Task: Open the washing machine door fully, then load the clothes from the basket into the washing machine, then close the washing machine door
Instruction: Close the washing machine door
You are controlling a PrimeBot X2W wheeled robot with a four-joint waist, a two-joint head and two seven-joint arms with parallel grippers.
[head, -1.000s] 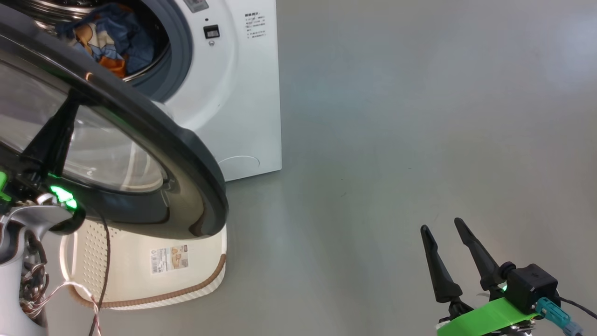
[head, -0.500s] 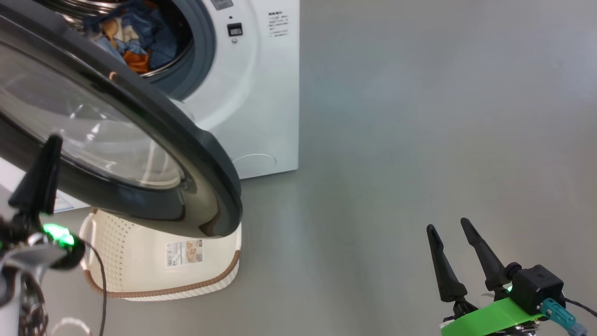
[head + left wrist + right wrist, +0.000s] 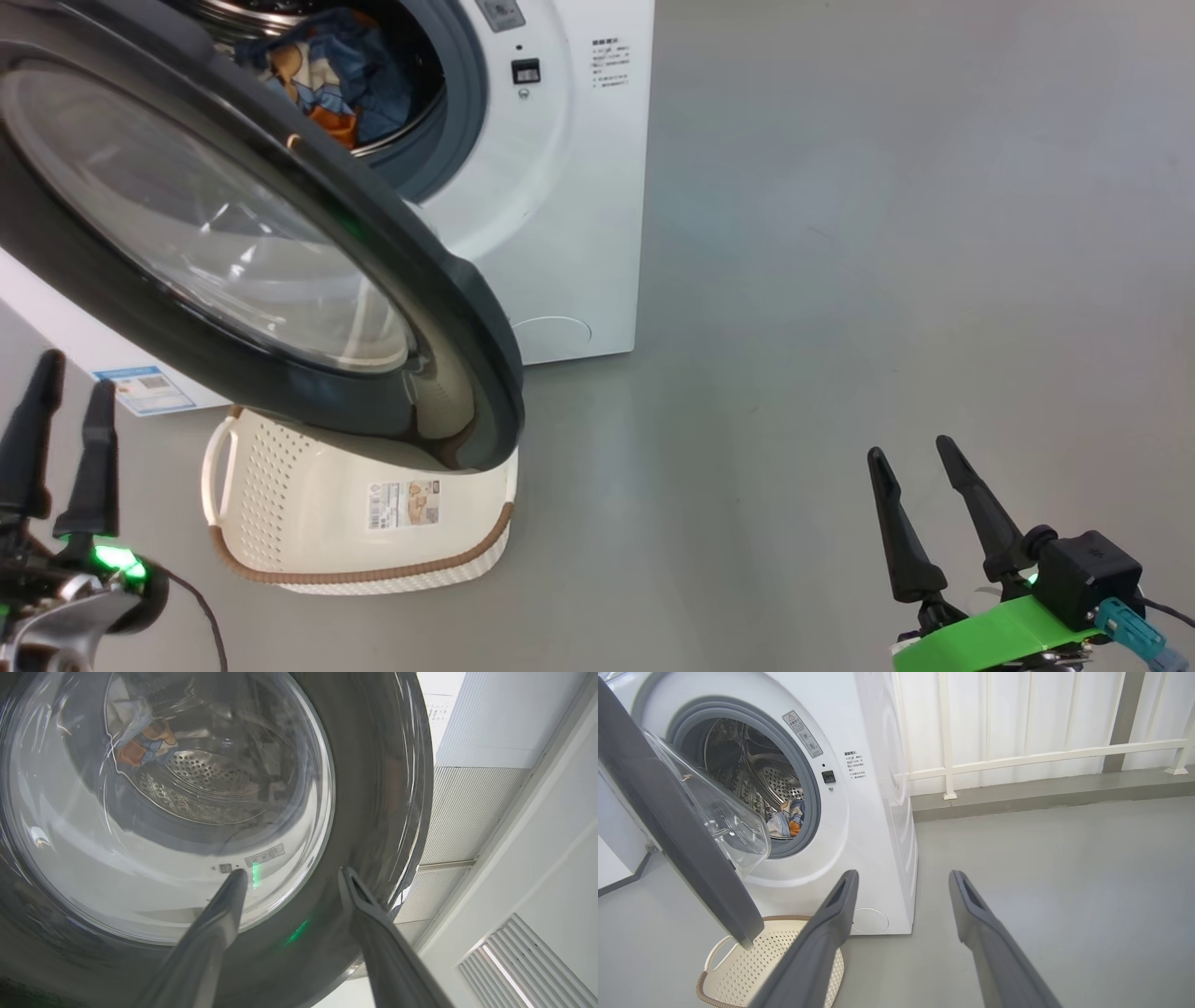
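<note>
1. Standing by, I'm judging the loading done: clothes point(image 3: 327, 70) are lying in the washing machine point(image 3: 569, 187), and the basket point(image 3: 308, 523) is looking empty.
2. The door point(image 3: 233, 243) is hanging half-open just above the left gripper point(image 3: 75, 373), whose jaws are gaping wide and empty.
3. The right gripper point(image 3: 909, 448) is idling wide, well aside.
4. Pushing the door shut is coming next.

A smooth grey floor point(image 3: 887, 233) spreads wide in the head view, matte, with soft pale reflections. In the right wrist view it runs back to a low grey kerb point(image 3: 1041, 794). On the kerb stands a white railing point(image 3: 1041, 757) of upright posts and one horizontal bar. Behind the railing is a white wall point(image 3: 1008, 709), and a darker grey post point(image 3: 1121, 718) rises at the far right. The left wrist view shows a pale ribbed panel point(image 3: 472, 812), a plain white surface point(image 3: 537, 849) beside it and a slatted vent point(image 3: 528, 961) at the lower right.
</note>
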